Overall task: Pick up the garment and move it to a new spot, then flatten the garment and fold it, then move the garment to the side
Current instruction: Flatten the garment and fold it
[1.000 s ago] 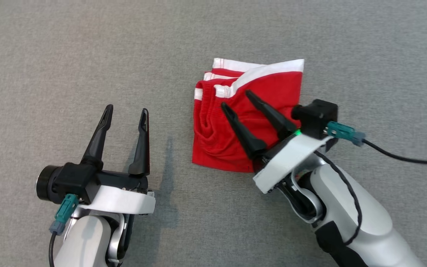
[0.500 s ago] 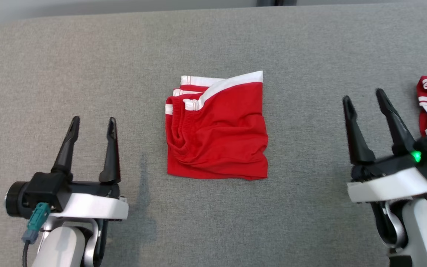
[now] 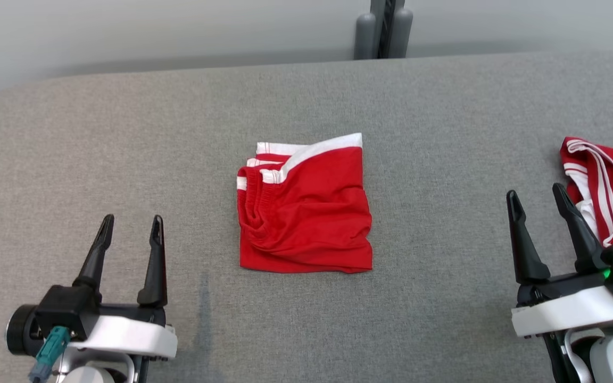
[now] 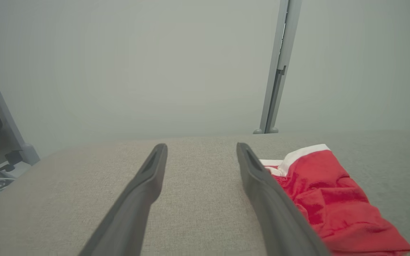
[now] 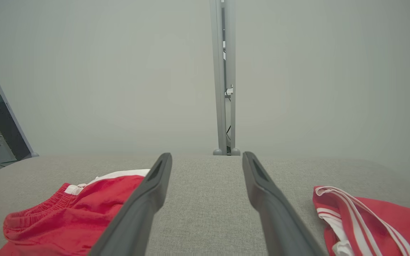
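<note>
Garment: red shorts folded to a rough square, lying flat on counter, centre of head view; nothing holds it.
Garment vs left tool: well apart. Tool sits lower left of frame, garment up and right of its tips. In left wrist view garment is at lower right, partly behind the right-hand finger.
Garment vs right tool: well apart. Tool at lower right of frame, garment left of its tips w/ bare counter between. In right wrist view garment is at lower left.
Garment fabric: soft knit, bright red. White band along top edge, slanting up to upper right corner. Gathered elastic waistband bunched at upper left. Shallow wrinkles on right half, bottom edge fairly straight.
Left tool state: jaws spread wide, nothing between them, tips over bare counter.
Right tool state: jaws spread wide, nothing gripped; green light lit on its body.
Tool build: two long dark tapering fingers, matte, hollowed inner faces; black body on white bracket; teal connector on left one.
2nd garment: red w/ thin white stripes, crumpled, at right edge of frame, just beside right tool's outer finger; touching or not, can't tell.
Counter surface: grey woven cloth cover, flat, rounded upper left corner.
Background: pale wall; grey post top centre, behind counter's far edge.
</note>
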Motion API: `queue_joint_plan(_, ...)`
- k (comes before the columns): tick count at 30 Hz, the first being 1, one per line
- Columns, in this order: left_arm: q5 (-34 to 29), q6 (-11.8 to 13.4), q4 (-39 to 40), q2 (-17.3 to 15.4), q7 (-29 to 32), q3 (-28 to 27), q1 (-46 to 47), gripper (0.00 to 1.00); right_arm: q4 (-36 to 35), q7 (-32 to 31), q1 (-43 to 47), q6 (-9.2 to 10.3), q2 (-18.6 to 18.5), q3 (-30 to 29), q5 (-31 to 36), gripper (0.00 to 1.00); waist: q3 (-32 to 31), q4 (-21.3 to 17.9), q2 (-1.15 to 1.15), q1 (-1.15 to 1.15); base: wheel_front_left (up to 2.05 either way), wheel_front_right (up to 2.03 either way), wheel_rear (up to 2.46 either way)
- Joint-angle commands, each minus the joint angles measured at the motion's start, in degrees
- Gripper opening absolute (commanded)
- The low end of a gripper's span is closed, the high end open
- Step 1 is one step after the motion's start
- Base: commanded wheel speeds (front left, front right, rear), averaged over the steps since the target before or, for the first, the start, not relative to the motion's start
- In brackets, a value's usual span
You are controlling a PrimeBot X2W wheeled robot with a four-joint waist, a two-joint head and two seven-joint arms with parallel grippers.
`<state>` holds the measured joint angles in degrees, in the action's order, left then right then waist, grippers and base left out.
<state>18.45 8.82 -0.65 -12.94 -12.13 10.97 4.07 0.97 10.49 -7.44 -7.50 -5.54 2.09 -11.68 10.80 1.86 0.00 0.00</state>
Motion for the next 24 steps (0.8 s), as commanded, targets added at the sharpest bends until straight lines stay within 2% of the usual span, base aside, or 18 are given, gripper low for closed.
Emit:
queue_joint_plan(1, 0.4, 0.1, 0.3, -0.4, -0.1, -0.1, -0.9, 1.00, -0.3, -0.5, 1.0, 0.02, -0.2, -0.4, 0.2, 1.00, -1.4, 0.4, 0.00, 0.00, 0.00, 0.00, 0.00)
queue_joint_plan(14, 0.7, 0.8, 1.9, -2.2, 2.4, 0.4, -7.0, 1.00, -1.9, -3.4, 8.1, 0.02, -0.4, -1.9, 0.5, 1.00, -7.3, 1.4, 0.00, 0.00, 0.00, 0.00, 0.00)
queue_joint_plan(24, 1.0, 1.3, 3.5, -3.6, 4.1, 0.2, -8.3, 1.00, -3.2, -4.8, 10.2, 0.02, 0.2, -2.7, 0.4, 1.00, -8.9, 1.2, 0.00, 0.00, 0.00, 0.00, 0.00)
